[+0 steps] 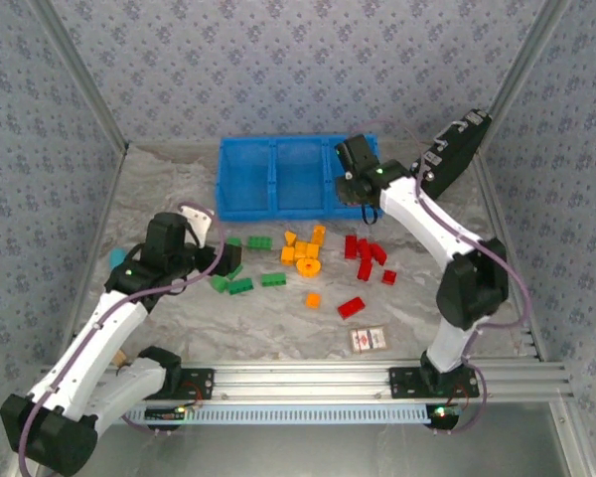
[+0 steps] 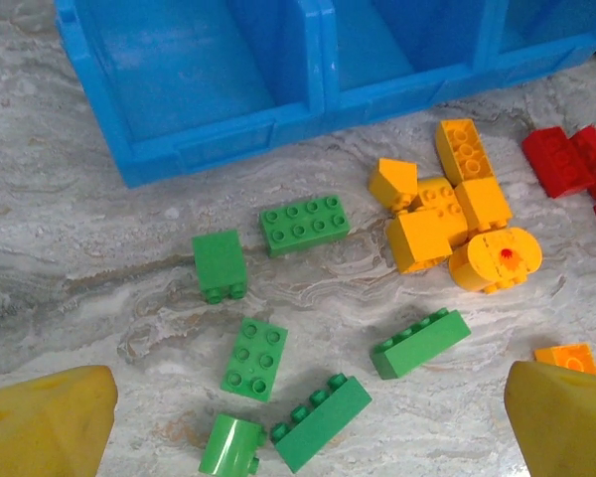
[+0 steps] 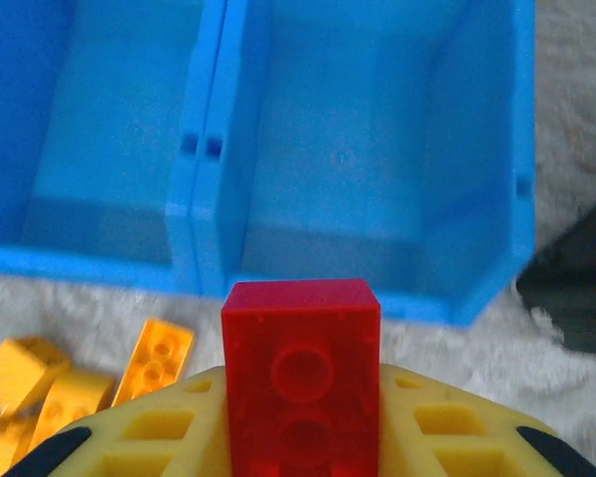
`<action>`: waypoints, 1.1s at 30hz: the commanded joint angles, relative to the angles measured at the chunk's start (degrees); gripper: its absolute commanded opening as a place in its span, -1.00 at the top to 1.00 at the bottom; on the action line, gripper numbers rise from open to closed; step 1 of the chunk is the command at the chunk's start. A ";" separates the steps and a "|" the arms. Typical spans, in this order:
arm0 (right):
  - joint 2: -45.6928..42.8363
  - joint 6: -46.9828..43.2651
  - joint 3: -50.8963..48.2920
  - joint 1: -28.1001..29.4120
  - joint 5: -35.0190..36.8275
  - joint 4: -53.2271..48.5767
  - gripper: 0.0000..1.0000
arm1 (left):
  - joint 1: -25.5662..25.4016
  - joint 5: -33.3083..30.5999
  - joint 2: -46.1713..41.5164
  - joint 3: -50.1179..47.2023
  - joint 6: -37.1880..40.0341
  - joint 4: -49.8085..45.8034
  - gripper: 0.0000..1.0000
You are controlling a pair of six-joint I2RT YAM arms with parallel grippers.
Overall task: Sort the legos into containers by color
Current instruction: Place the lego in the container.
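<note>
Right gripper (image 3: pixel 300 432) pinches a red brick (image 3: pixel 300 338) upright between its yellow fingers (image 3: pixel 159 437), poised near the front wall of the blue tray (image 3: pixel 207 149), seemingly at its right compartment. Left gripper (image 2: pixel 303 422) hangs spread wide, gripping nothing, over the green bricks (image 2: pixel 303 225). Just beside those lie orange bricks (image 2: pixel 422 238), and a red pile (image 1: pixel 366 253) sits further right.

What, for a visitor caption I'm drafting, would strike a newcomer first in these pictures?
The bright blue tray at the back of the table stands out first. Next, the red brick clamped in the right tool, held near the tray's right-hand compartment. In front lie loose bricks in colour groups: green bricks left, orange bricks middle, red bricks right.
</note>
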 commanded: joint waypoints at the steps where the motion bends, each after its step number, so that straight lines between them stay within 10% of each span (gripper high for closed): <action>1: 6.54 -4.91 5.15 -1.59 -0.44 2.59 0.30 | -0.39 -0.37 -0.91 6.83 -0.43 -1.10 -1.00; 15: 23.17 -5.10 16.17 -4.15 0.73 8.82 0.25 | -0.41 -16.89 5.22 36.77 9.38 -13.75 -1.00; 33: 20.71 -5.44 12.86 -6.87 -4.83 12.59 -0.22 | -0.73 -11.59 15.51 41.55 10.05 -10.34 -1.00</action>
